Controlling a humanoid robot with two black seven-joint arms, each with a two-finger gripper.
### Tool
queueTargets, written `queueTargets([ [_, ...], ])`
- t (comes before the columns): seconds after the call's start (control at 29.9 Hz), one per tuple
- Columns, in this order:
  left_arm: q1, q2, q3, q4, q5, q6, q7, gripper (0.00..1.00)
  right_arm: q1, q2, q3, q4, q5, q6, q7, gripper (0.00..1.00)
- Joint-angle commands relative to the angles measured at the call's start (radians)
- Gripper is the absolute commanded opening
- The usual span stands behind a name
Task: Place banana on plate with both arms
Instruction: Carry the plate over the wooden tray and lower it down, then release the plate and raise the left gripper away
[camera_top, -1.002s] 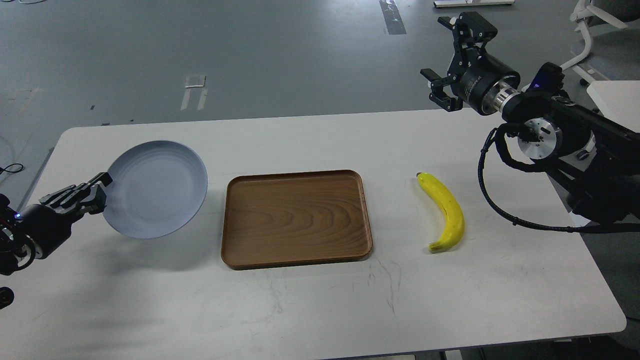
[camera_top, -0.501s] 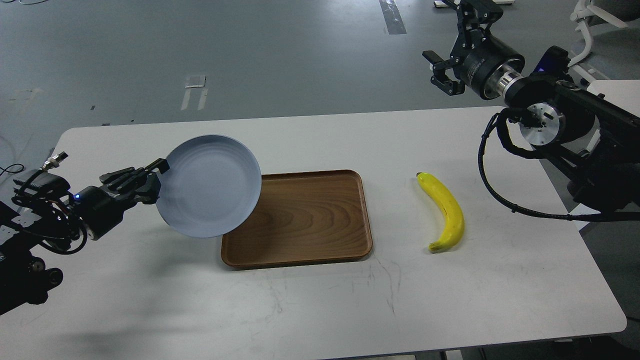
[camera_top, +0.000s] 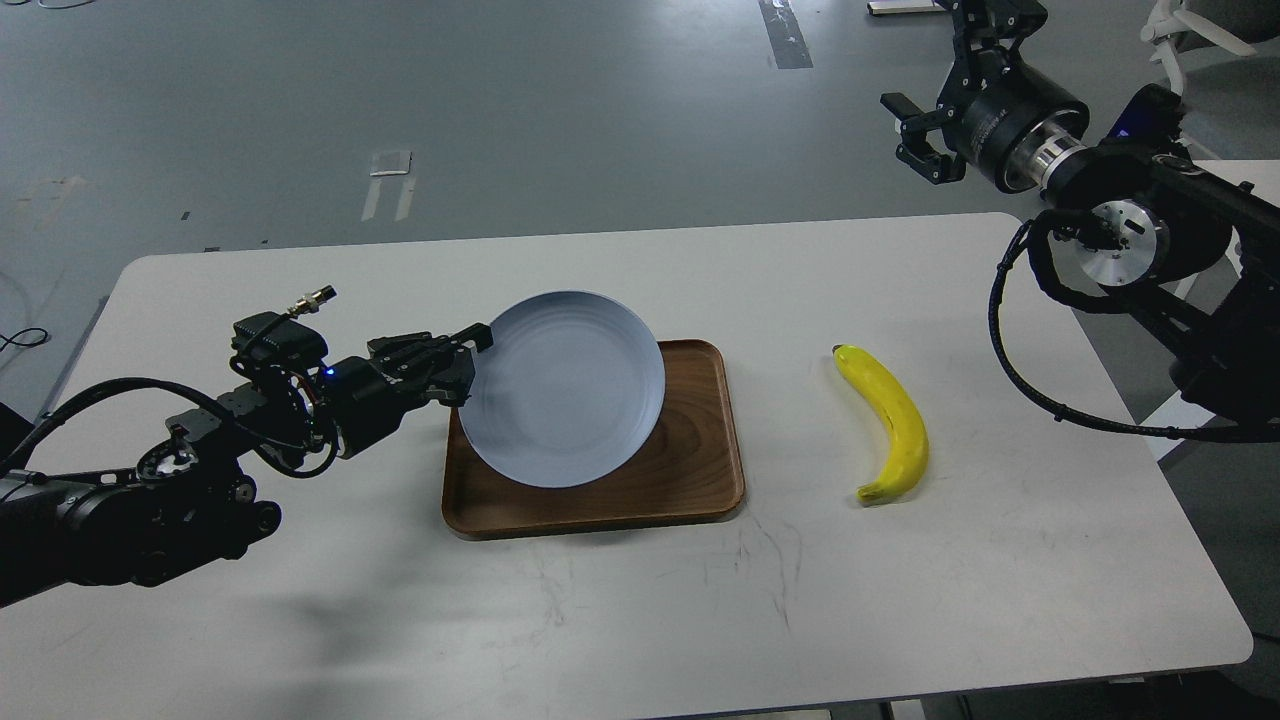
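My left gripper (camera_top: 462, 362) is shut on the left rim of the pale blue-grey plate (camera_top: 565, 388) and holds it tilted in the air above the brown wooden tray (camera_top: 690, 470). The yellow banana (camera_top: 888, 420) lies on the white table to the right of the tray, curved, with its dark tip toward the front. My right gripper (camera_top: 950, 90) is open and empty, raised high at the far right, well beyond and above the banana.
The white table (camera_top: 620, 610) has bare room in front of the tray and to the left. The right arm's black cable (camera_top: 1040, 400) loops down near the table's right edge. A white chair (camera_top: 1190, 40) stands off the table at the far right.
My left arm has carried the plate to the right, from the table's left side to above the tray. My right gripper has moved up and to the right, away from the banana.
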Motion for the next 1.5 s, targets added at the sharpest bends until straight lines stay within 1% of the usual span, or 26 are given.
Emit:
queueTargets([
  [0.0,-0.010,-0.074,0.023,0.040,0.000,0.000,0.006,0.00,-0.001,-0.003,0.001,-0.002,0.002,0.001,0.000,1.00],
  [0.17,-0.042,-0.137,0.084,0.098,0.000,-0.002,0.006,0.00,-0.001,-0.013,0.003,-0.002,0.002,0.001,0.000,1.00],
  [0.37,-0.056,-0.202,0.098,0.164,0.000,-0.009,0.008,0.00,-0.002,-0.027,0.004,0.000,0.003,0.001,0.000,1.00],
  [0.53,-0.054,-0.202,0.098,0.191,0.000,-0.043,0.008,0.00,-0.005,-0.036,0.009,0.001,0.003,0.001,0.000,1.00],
  [0.87,-0.053,-0.203,0.096,0.191,-0.003,-0.043,0.009,0.01,-0.004,-0.035,0.009,0.003,0.003,0.001,-0.001,1.00],
  [0.9,-0.053,-0.203,0.096,0.191,-0.003,-0.043,0.009,0.04,-0.004,-0.035,0.009,0.003,0.003,0.001,-0.003,1.00],
  [0.93,-0.051,-0.203,0.096,0.191,-0.003,-0.043,0.009,0.13,-0.004,-0.035,0.009,0.003,0.003,0.001,-0.001,1.00],
  [0.97,-0.051,-0.203,0.096,0.191,-0.003,-0.043,0.009,0.18,-0.004,-0.036,0.009,0.003,0.003,-0.001,-0.003,1.00],
  [1.07,-0.051,-0.205,0.096,0.191,-0.003,-0.043,0.009,0.26,-0.005,-0.036,0.009,0.005,0.003,-0.001,-0.003,1.00],
  [1.14,-0.051,-0.205,0.095,0.191,-0.005,-0.043,0.009,0.35,-0.005,-0.038,0.009,0.008,0.003,-0.001,-0.003,1.00],
  [1.2,-0.051,-0.205,0.095,0.189,-0.005,-0.043,0.009,0.40,-0.005,-0.040,0.009,0.011,0.003,-0.001,-0.003,1.00],
  [1.24,-0.051,-0.205,0.095,0.189,-0.005,-0.043,0.009,0.49,-0.005,-0.046,0.009,0.014,0.003,-0.001,-0.003,1.00],
  [1.27,-0.051,-0.205,0.095,0.189,-0.005,-0.043,0.009,0.55,-0.005,-0.047,0.009,0.015,0.003,-0.001,-0.003,1.00],
  [1.3,-0.053,-0.205,0.095,0.189,-0.011,-0.043,0.009,0.66,-0.005,-0.049,0.009,0.018,0.003,-0.001,-0.003,1.00],
  [1.34,-0.054,-0.205,0.093,0.186,-0.017,-0.043,0.008,0.73,-0.005,-0.049,0.009,0.020,0.003,-0.001,-0.003,1.00],
  [1.37,-0.056,-0.205,0.093,0.186,-0.018,-0.043,0.009,0.74,-0.005,-0.052,0.009,0.020,0.003,-0.001,-0.003,1.00],
  [1.4,-0.059,-0.205,0.092,0.183,-0.018,-0.043,0.009,0.79,-0.005,-0.053,0.009,0.020,0.003,-0.001,-0.003,1.00],
  [1.44,-0.059,-0.205,0.092,0.183,-0.018,-0.043,0.009,0.79,-0.005,-0.053,0.009,0.020,0.003,-0.001,-0.003,1.00],
  [1.47,-0.059,-0.203,0.084,0.180,-0.020,-0.043,0.008,0.84,-0.005,-0.053,0.009,0.020,0.003,-0.001,-0.003,1.00],
])
